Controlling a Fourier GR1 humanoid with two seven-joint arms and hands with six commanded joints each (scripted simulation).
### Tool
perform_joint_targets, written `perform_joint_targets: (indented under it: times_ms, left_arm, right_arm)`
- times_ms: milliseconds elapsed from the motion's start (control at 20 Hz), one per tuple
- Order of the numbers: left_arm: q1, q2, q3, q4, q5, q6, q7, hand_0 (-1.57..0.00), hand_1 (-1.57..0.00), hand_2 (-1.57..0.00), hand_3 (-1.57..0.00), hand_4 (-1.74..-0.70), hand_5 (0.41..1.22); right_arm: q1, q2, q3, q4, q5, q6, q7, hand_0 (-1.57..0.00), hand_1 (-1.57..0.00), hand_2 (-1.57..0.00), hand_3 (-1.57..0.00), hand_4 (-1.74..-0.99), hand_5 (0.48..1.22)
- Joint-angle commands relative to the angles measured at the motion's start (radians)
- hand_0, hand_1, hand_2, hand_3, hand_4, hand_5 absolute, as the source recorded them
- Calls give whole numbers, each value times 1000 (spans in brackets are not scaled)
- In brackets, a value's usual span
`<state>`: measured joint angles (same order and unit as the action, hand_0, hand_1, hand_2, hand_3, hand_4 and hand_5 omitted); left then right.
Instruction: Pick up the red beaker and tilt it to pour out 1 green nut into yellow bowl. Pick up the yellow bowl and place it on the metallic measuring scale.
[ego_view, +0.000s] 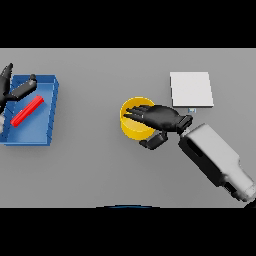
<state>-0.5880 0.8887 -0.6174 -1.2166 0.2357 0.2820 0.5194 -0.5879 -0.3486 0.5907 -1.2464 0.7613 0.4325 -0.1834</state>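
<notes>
The yellow bowl (134, 125) stood on the grey table (100, 170), near the metallic measuring scale (191, 89) and to its lower left. The right hand (161, 118) lay across the bowl's rim, fingers stretched over the opening and thumb low outside the wall, not visibly clamped. The bowl looked light, rigid and smooth, so a pinch on the rim seemed best. The left hand (11, 90) hovered, fingers loose, holding nothing, over the blue tray (50, 107), well left of the bowl
</notes>
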Motion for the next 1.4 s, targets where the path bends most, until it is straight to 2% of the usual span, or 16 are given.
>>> perform_joint_targets:
  times_ms: [0,50,350,500,550,600,650,700,800,850,950,1050,1200,1300,1350]
  left_arm:
    - [15,5,2,-7,4,4,-9,1,1,1,1,-798,735]
    - [13,3,-2,-12,-2,9,-5,1,1,1,1,-798,735]
    - [-4,3,-3,-9,-2,-5,-3,1,1,1,1,-793,731]
    - [1,16,2,-14,0,-6,-6,1,1,1,1,-792,725]
    - [-1,12,3,-8,0,-6,-9,1,1,1,1,-792,723]
    - [8,16,6,-16,4,-1,-10,1,1,1,1,-793,722]
    - [0,11,9,-5,6,-3,-5,1,1,1,1,-793,723]
    - [3,14,10,-12,7,-1,-9,1,1,1,1,-795,725]
    - [2,16,13,-22,13,0,-2,1,1,1,1,-800,727]
    - [3,19,12,-18,8,2,-3,1,1,1,1,-799,728]
    - [10,23,10,-28,8,1,-11,1,1,1,1,-799,727]
    - [10,25,13,-27,11,2,-7,1,1,1,1,-802,725]
    - [5,9,6,-34,8,13,5,1,1,1,1,-806,724]
    - [7,24,6,-44,5,13,12,1,1,1,1,-803,725]
    - [14,27,5,-46,4,12,5,1,1,1,1,-802,724]
  right_arm:
    - [-9,1,1,16,1,4,0,1,1,1,1,-1288,671]
    - [-17,13,10,32,7,14,19,1,1,1,1,-1295,671]
    - [-57,10,41,78,31,42,4,1,1,1,1,-1304,713]
    - [-64,35,56,105,49,41,42,-16,-40,-68,-94,-1339,784]
    - [-71,29,58,98,50,48,37,-93,-107,-133,-160,-1362,820]
    - [-71,23,64,104,58,44,21,-258,-236,-233,-249,-1387,900]
    - [-59,20,72,97,62,48,24,-508,-437,-388,-359,-1425,964]
    - [-57,8,70,88,56,60,13,-721,-664,-624,-472,-1488,1016]
    - [-67,4,72,78,41,115,15,-1027,-991,-965,-691,-1571,1090]
    - [-62,7,75,73,38,123,34,-1136,-1107,-1086,-867,-1604,1116]
    - [-59,-7,75,62,25,131,26,-1292,-1274,-1261,-1019,-1649,1154]
    - [-64,-4,76,64,19,137,33,-1393,-1381,-1314,-1142,-1682,1178]
    - [-59,-10,72,46,11,138,49,-1480,-1474,-1424,-1176,-1711,1199]
    - [-72,-24,62,22,0,153,55,-1513,-1509,-1453,-1192,-1722,1207]
    - [-74,-37,53,19,-11,152,36,-1524,-1521,-1470,-1192,-1726,1210]
